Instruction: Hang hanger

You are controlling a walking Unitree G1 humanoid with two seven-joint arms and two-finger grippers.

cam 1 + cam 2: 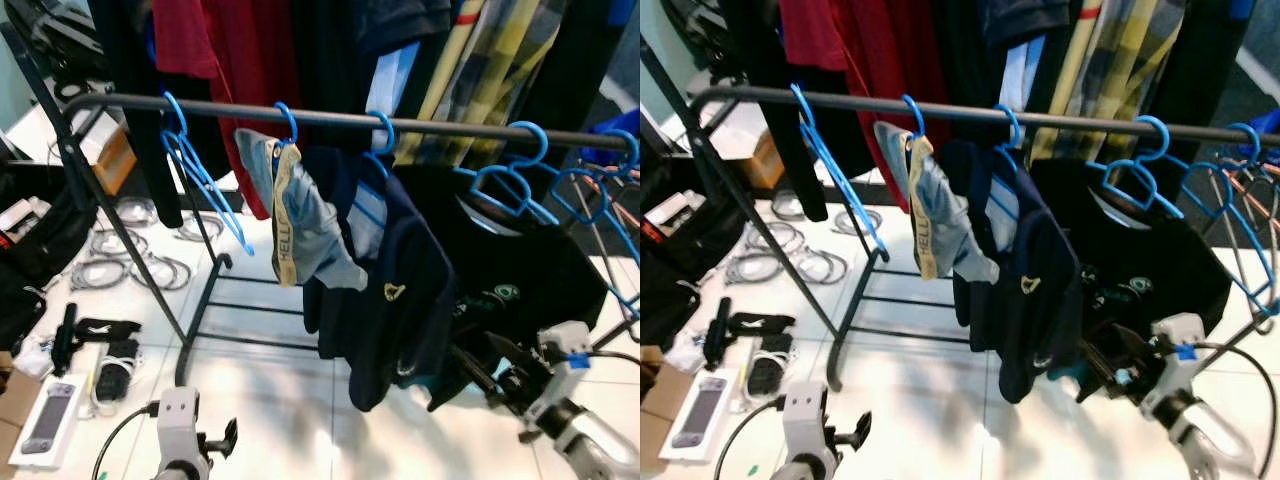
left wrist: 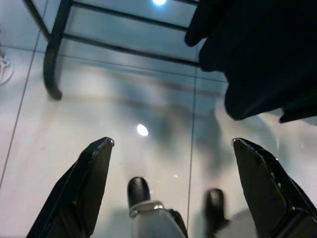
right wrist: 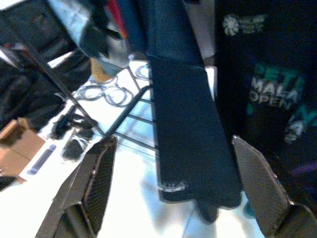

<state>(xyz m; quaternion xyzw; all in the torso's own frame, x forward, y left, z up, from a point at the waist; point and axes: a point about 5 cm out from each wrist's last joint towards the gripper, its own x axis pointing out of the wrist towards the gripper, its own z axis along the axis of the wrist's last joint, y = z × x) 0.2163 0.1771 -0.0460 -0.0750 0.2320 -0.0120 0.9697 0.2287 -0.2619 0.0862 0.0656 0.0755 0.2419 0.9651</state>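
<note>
Here, blue hangers (image 1: 515,180) hang on the rail (image 1: 330,119), above both open jaws.

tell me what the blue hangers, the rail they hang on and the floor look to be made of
Blue hangers: likely plastic, in one uniform bright colour with thin moulded rounded hooks and a slight sheen.
Rail: probably metal tube with a dark matte coating, straight and round.
Floor: glossy white tile by the look of it, with grout lines and mirrored ceiling lights.
</note>
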